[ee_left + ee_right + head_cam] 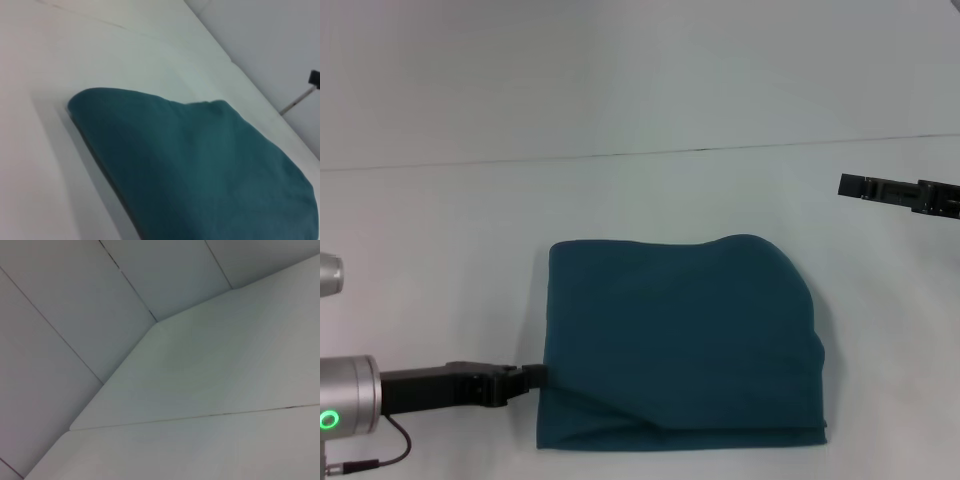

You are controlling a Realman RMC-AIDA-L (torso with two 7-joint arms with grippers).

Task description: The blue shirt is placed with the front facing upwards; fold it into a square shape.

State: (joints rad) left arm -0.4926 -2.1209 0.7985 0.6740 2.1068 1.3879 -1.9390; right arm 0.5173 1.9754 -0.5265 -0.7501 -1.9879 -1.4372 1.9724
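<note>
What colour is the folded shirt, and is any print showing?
Plain dark teal-blue shirt, no print showing; clearest in the head view.

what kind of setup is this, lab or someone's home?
Probably a lab or test bench, not a home: a bare white table, plain pale panelled walls, and only the folded blue shirt laid out, with the left claw at its edge.

A white table (650, 200) fills the scene, lit evenly. Behind it stands a pale wall (75, 300), seemingly panelled, with thin dark seams.
</note>
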